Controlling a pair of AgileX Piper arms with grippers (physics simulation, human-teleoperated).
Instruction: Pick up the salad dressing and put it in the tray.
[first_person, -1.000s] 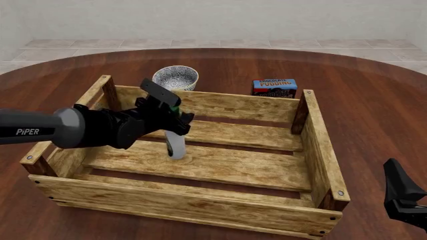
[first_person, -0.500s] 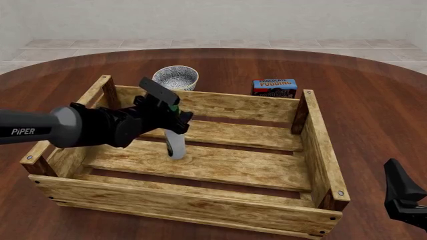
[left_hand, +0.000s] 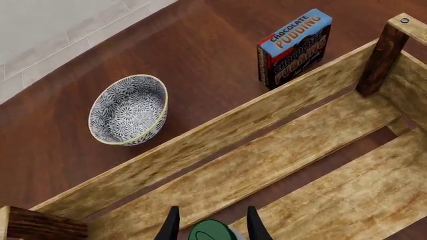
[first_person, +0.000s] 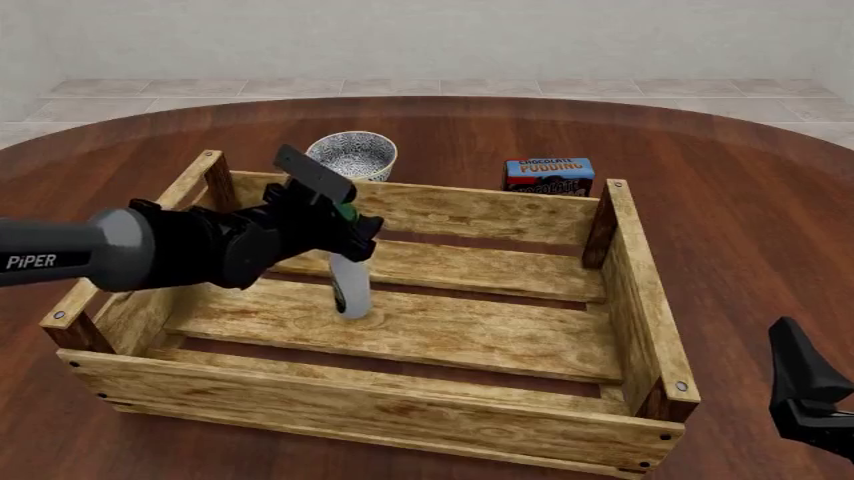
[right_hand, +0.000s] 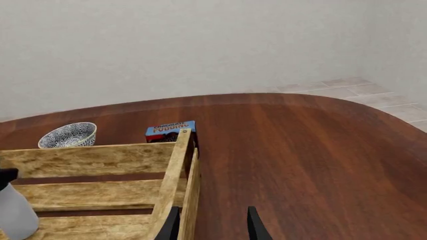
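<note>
The salad dressing (first_person: 350, 290), a slim white bottle with a dark green cap, stands upright on the floor slats of the tray (first_person: 467, 212), left of its middle. My left gripper (first_person: 350, 226) hovers at the bottle's top. In the left wrist view the green cap (left_hand: 212, 233) sits between the fingers (left_hand: 172, 226) with a gap on each side, so the left gripper (left_hand: 212, 227) is open. The right wrist view shows the bottle's white body (right_hand: 13, 212) inside the tray (right_hand: 180, 170). My right gripper (first_person: 798, 370) is open over the table, outside the tray's right wall.
A patterned round bowl (first_person: 351, 155) sits behind the tray's far wall at the left. A blue chocolate pudding box (first_person: 549, 176) stands behind the far wall at the right. The tray's walls (left_hand: 220, 135) rise around the bottle.
The left gripper has lifted slightly and drawn back to the left. The bottle stays standing in the tray. The right arm has not moved.
</note>
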